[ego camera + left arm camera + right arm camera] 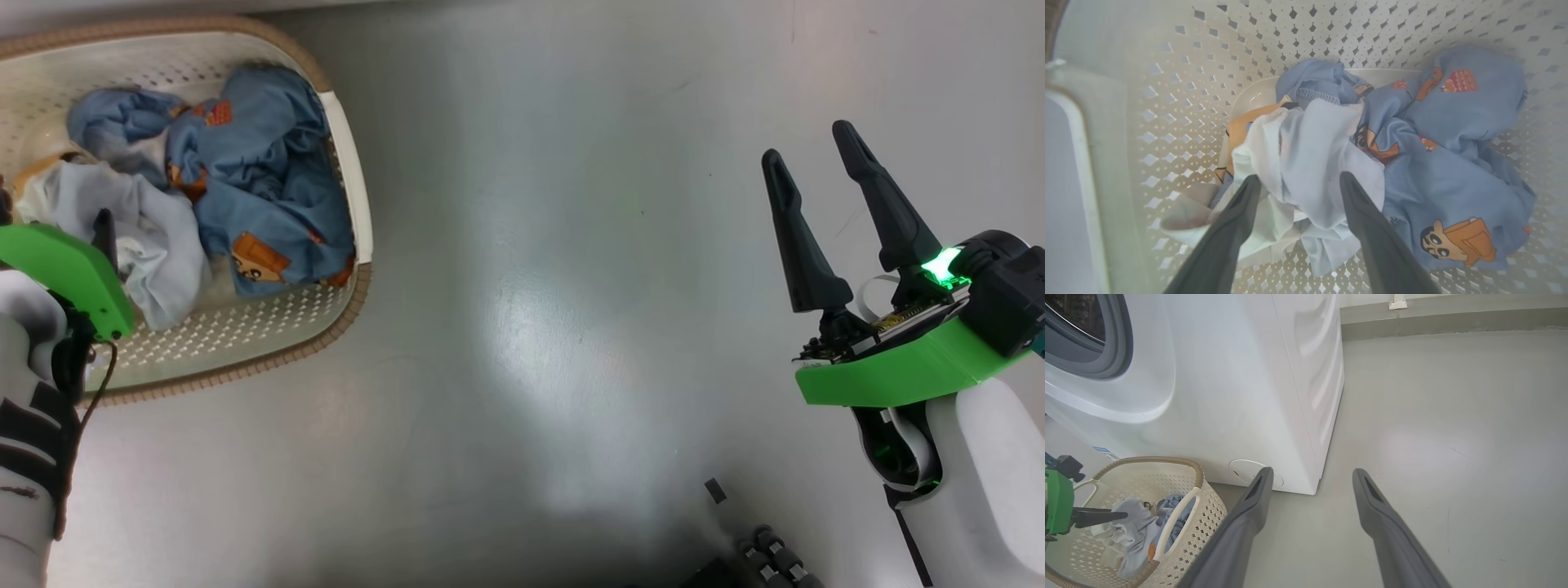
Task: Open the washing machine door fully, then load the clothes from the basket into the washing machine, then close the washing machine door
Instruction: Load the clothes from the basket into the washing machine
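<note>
Left gripper (1299, 175), fingers spread wide, straddles pale white garment (1310, 155).
It lies beside blue cartoon-print garment (1453, 175) in cream perforated plastic basket (1180, 122).

The head camera looks straight down on the floor (522, 327), the basket (245, 331) at its upper left. The left wrist camera peers into that basket from close above. The right wrist camera, low and farther off, faces the washing machine (1229, 396), with the same basket at lower left.
</note>
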### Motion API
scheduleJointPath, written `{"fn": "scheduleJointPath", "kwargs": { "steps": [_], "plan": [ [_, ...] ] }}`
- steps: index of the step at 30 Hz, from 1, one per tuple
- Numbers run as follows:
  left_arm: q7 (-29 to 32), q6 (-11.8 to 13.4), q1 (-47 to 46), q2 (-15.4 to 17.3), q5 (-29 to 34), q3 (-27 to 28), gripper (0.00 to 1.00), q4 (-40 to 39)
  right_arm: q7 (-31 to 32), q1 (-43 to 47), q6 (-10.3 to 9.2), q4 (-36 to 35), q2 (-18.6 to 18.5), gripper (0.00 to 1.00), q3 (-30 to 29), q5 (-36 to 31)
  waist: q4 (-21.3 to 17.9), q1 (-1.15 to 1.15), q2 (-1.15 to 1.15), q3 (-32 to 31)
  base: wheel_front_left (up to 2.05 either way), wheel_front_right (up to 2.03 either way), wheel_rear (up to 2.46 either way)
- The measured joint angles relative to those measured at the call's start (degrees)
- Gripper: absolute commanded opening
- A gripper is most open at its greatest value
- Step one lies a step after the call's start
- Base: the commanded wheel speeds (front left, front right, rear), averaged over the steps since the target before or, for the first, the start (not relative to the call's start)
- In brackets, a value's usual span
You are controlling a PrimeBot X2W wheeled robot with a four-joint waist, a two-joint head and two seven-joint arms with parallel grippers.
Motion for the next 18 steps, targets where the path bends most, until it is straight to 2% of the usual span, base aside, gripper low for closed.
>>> {"fn": "scheduleJointPath", "kwargs": {
  "steps": [9,10,11,13,15,18],
  "plan": [
    [1.48,-0.08,-0.26,0.43,-1.3,0.66,1.0,0.01,0.0,-0.03,0.0,-0.08,0.02,1.0,0.98,-0.09,-0.99,0.0,0.0,0.53,0.0,0.0,0.0],
    [1.82,-0.07,-0.26,0.58,-1.92,0.88,0.84,0.01,0.0,-0.03,0.0,-0.14,0.02,1.0,1.13,-0.09,-1.13,0.0,0.0,0.49,0.0,0.0,0.0],
    [1.87,-0.07,-0.26,0.75,-2.27,0.98,0.43,0.01,0.0,-0.03,0.0,-0.21,0.02,1.0,1.24,-0.09,-1.27,0.0,0.0,0.46,0.0,0.0,0.0],
    [2.31,-0.07,-0.24,1.05,-2.5,1.08,0.15,0.02,0.0,-0.03,0.0,-0.24,0.02,1.0,1.36,-0.09,-1.55,0.0,0.0,0.29,0.0,0.0,0.0],
    [2.37,-0.07,-0.23,1.12,-2.53,1.09,0.0,0.02,0.0,-0.03,0.0,-0.25,0.01,1.0,1.36,-0.09,-1.66,0.0,0.0,0.16,0.0,0.0,0.0],
    [2.37,-0.05,-0.18,1.08,-2.9,1.12,0.0,0.02,0.0,-0.01,0.0,-0.24,-0.02,1.0,1.29,-0.09,-1.78,0.0,0.0,-0.28,0.0,0.0,0.0]
  ]
}}
